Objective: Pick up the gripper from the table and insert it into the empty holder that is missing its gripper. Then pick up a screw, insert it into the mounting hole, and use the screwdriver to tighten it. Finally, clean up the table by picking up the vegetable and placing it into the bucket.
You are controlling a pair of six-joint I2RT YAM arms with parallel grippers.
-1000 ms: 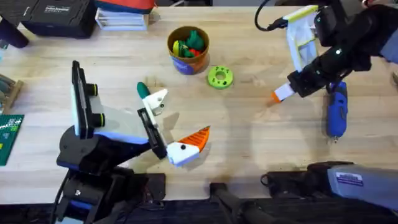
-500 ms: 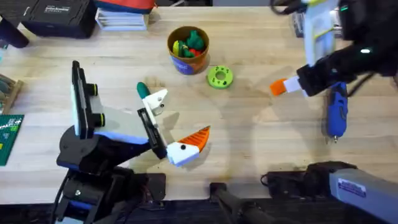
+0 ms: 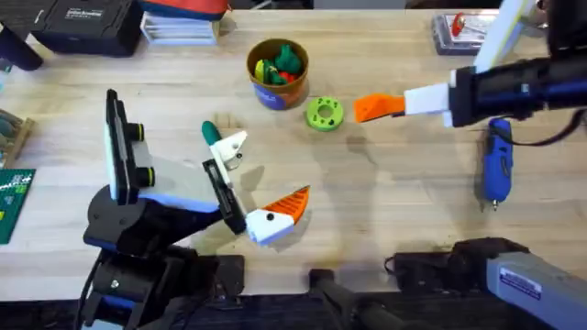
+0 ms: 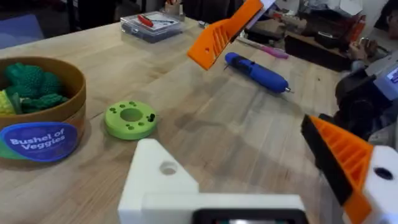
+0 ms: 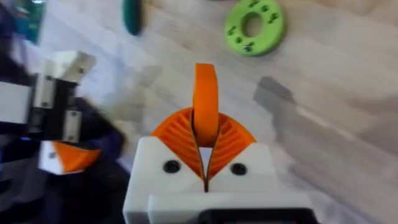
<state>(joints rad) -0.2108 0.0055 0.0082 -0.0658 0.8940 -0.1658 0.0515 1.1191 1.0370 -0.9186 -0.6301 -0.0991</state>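
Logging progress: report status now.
Left gripper open beside vegetable. Right gripper shut on orange gripper finger, near lime disc. Vegetable on table, outside bucket. Screwdriver lying untouched.

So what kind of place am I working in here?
Most likely a robotics lab workbench: a bare wooden table carrying a blue screwdriver, a clear parts box at the far edge, and a toy bucket of vegetables as practice props.

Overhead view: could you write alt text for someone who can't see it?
A robot's right hand, white with orange pads, reaches over a wooden table toward a lime-green disc. Beside the disc is a bucket of toy vegetables, and a blue screwdriver lies at the right. The left hand hovers lower left, near a dark green vegetable.
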